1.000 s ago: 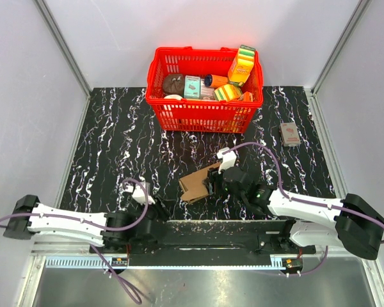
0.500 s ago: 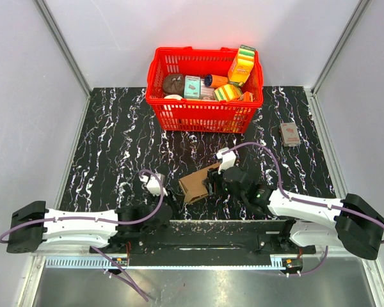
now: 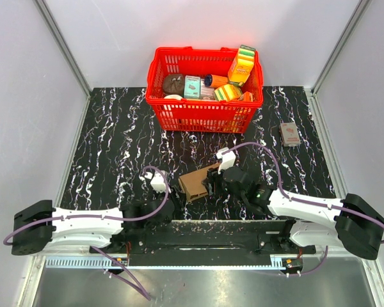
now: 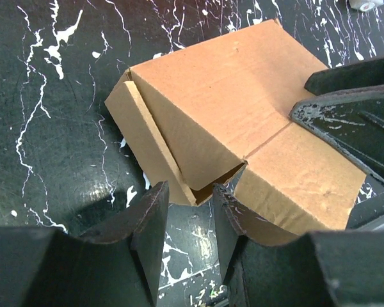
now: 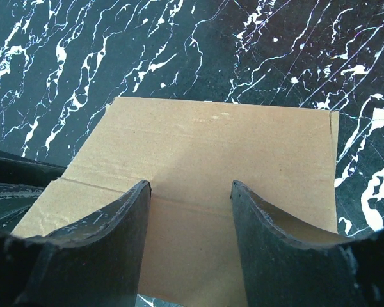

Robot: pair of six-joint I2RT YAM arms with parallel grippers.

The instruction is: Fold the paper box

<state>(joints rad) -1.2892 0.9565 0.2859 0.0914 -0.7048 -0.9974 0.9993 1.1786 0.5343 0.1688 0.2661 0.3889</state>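
Note:
The paper box [image 3: 195,183] is plain brown cardboard, partly folded, lying on the black marbled table in front of the arms. In the left wrist view the paper box [image 4: 224,109] has its lid panel closed over a side flap, with an open gap at its near corner. My left gripper [image 4: 191,192] is open, and that near corner sits just at its fingertips. From above, my left gripper [image 3: 175,197] is at the box's near-left. My right gripper [image 5: 191,185] is open, its fingers spread over the paper box's top panel [image 5: 243,141], at the box's right side [image 3: 212,184].
A red basket [image 3: 205,115] full of small colourful packages stands behind the box. A small reddish packet [image 3: 289,133] lies at the far right. The table's front edge and the arm rail [image 3: 211,233] run just below the box.
My left arm has swung right and forward until its open fingers reach the box's near-left corner. The right gripper has stayed on the box, which has hardly shifted.

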